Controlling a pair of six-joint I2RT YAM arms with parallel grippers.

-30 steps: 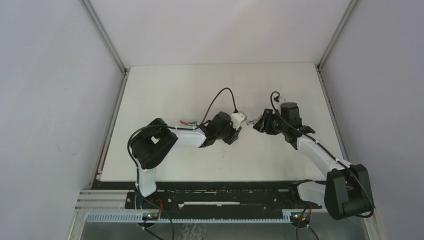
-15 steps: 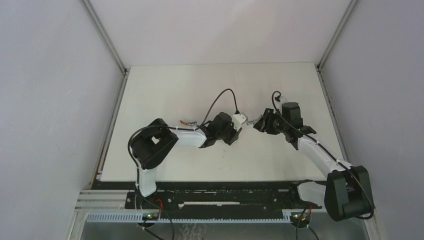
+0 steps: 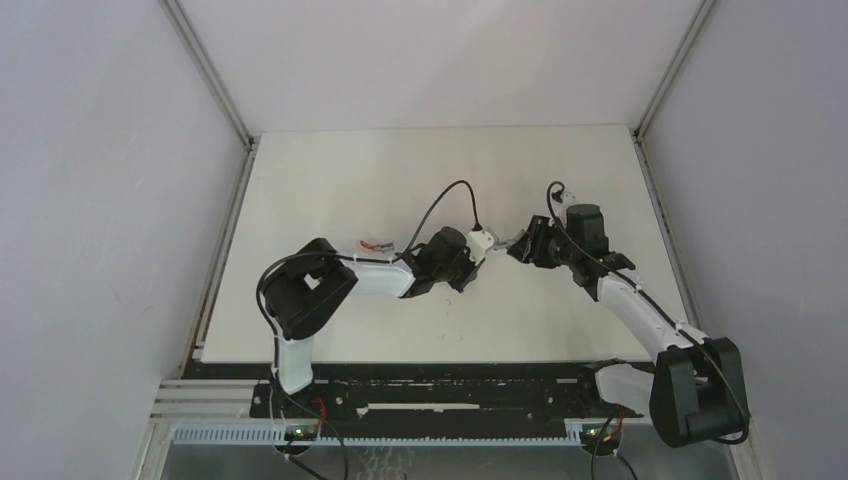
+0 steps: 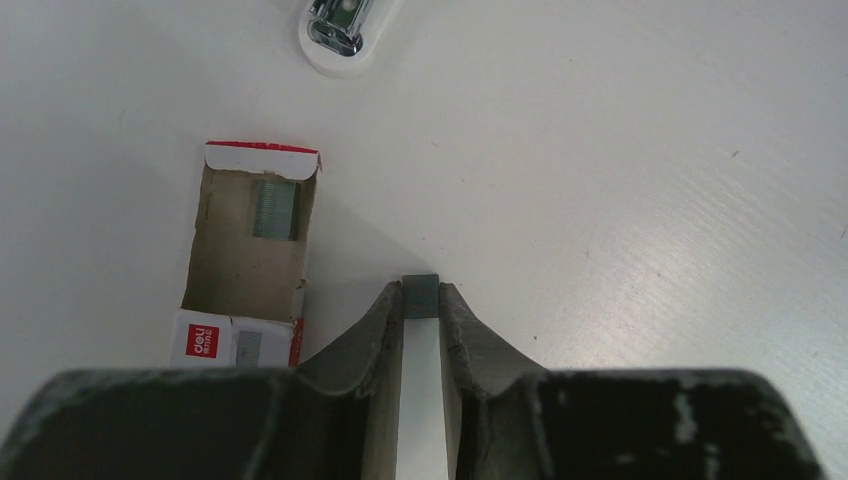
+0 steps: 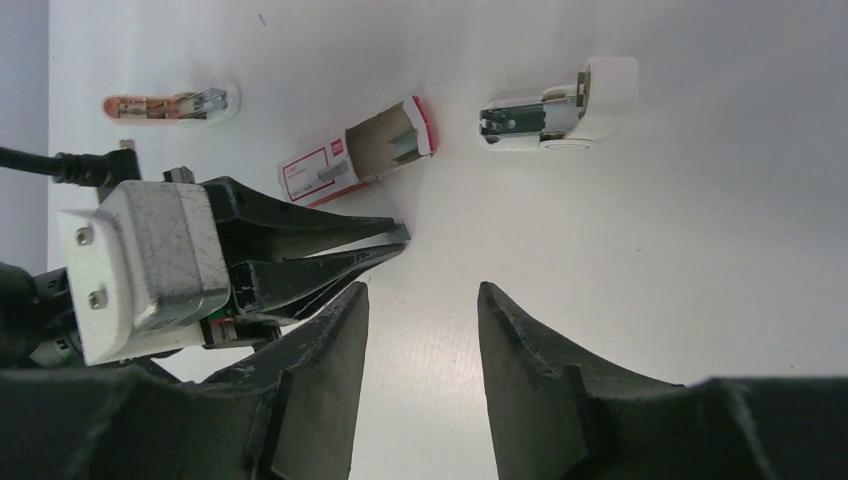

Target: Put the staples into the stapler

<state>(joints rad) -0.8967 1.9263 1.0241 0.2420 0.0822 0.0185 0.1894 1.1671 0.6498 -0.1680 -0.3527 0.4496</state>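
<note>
Over the white table (image 3: 330, 180), the left gripper (image 3: 478, 252) and right gripper (image 3: 517, 247) nearly meet. At the left wrist, the fingers (image 4: 375, 320) pinch a small grey strip of staples (image 4: 420, 297). The pink-red cardboard staple box (image 4: 250, 265) lies open just left, with the white plastic stapler (image 4: 340, 28) beyond. At the right wrist, the jaws stand apart and empty; the box lies between a pink-and-white clip (image 5: 170, 105) and the stapler.

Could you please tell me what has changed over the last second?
The left gripper has narrowed its jaws onto a staple strip near the open staple box. The right gripper stays open and has hardly moved.
</note>
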